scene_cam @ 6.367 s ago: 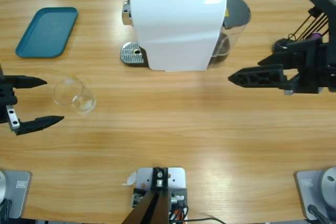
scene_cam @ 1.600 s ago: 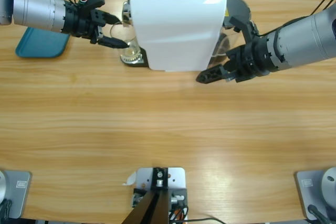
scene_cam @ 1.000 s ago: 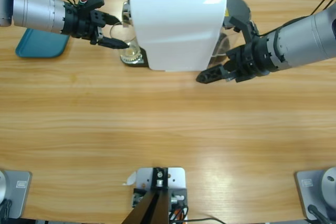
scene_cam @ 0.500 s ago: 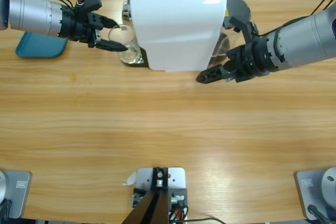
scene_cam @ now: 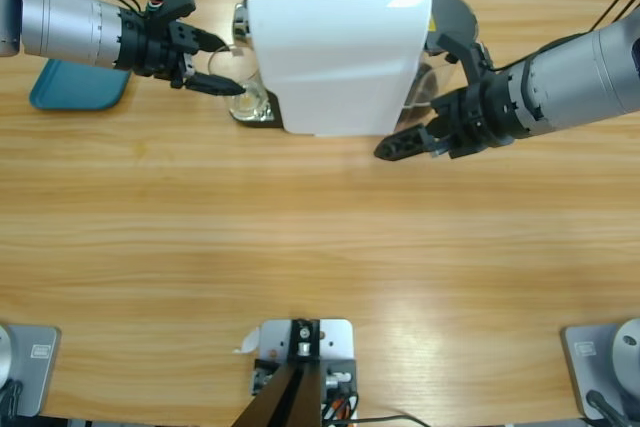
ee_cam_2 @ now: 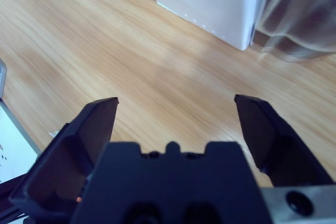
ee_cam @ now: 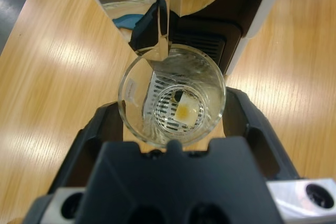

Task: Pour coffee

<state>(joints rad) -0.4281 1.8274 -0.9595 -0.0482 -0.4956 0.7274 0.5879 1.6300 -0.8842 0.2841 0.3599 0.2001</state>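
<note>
A small clear drinking glass (scene_cam: 246,97) (ee_cam: 172,100) stands on the drip grate under the chrome spout (ee_cam: 160,19) of the white coffee machine (scene_cam: 335,52). My left gripper (scene_cam: 222,64) (ee_cam: 173,116) reaches in from the upper left and is shut on the glass, one black jaw on each side. No dark coffee shows in the glass, only a yellowish glint at its bottom. My right gripper (scene_cam: 410,97) (ee_cam_2: 176,100) hangs open and holds nothing, beside the machine's right front corner.
A teal tray (scene_cam: 70,87) lies at the far left, partly under the left arm. The machine's clear water tank (scene_cam: 452,27) (ee_cam_2: 299,19) sits behind its right side, close to the right gripper. Bare wooden table (scene_cam: 320,247) fills the front.
The glass once stood on the table by the left gripper; it is now held on the drip grate. In the last half second the left gripper and glass barely moved. Earlier, the right arm moved down and toward the machine.
</note>
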